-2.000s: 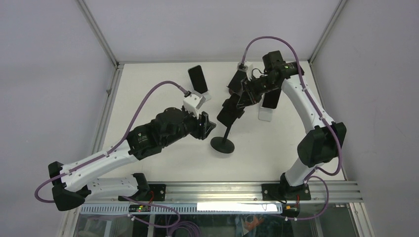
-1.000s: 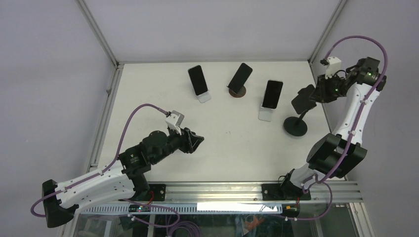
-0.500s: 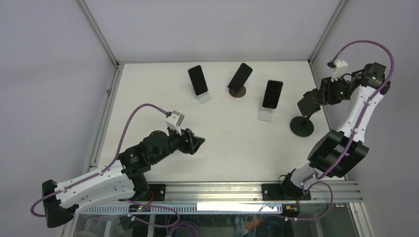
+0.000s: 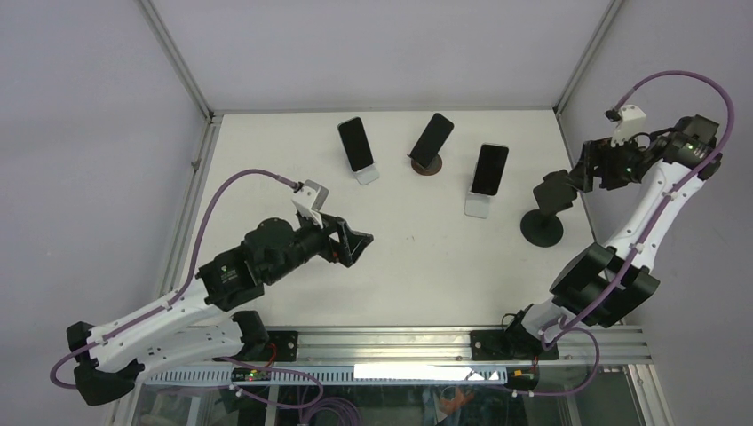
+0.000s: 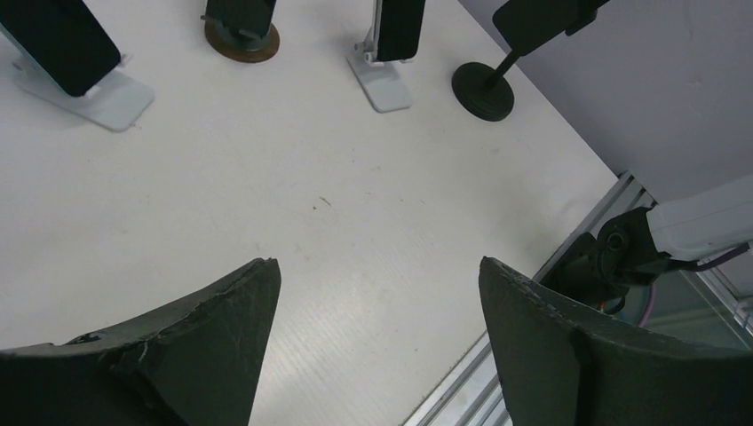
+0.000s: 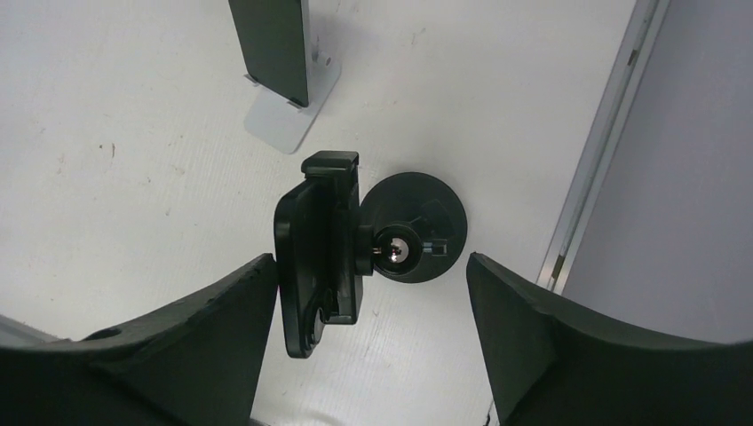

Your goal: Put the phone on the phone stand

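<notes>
- Glass-fronted phone (image 4: 489,169) leans in white cradle (image 4: 477,208), near black clamp stand (image 4: 542,227).
- Likely stiff, slick, breakable; pinch its long edges.
- Left gripper (image 4: 360,244) and right gripper (image 4: 579,175) both spread, empty.

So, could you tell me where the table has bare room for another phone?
The widest bare patch is mid-table, bordered by the left tool, the black stand and the near rail. A smaller one is the far-left corner, beside the leftmost phone. It is crowded along the far side, through the middle phone and right phone, and at the right edge.
</notes>
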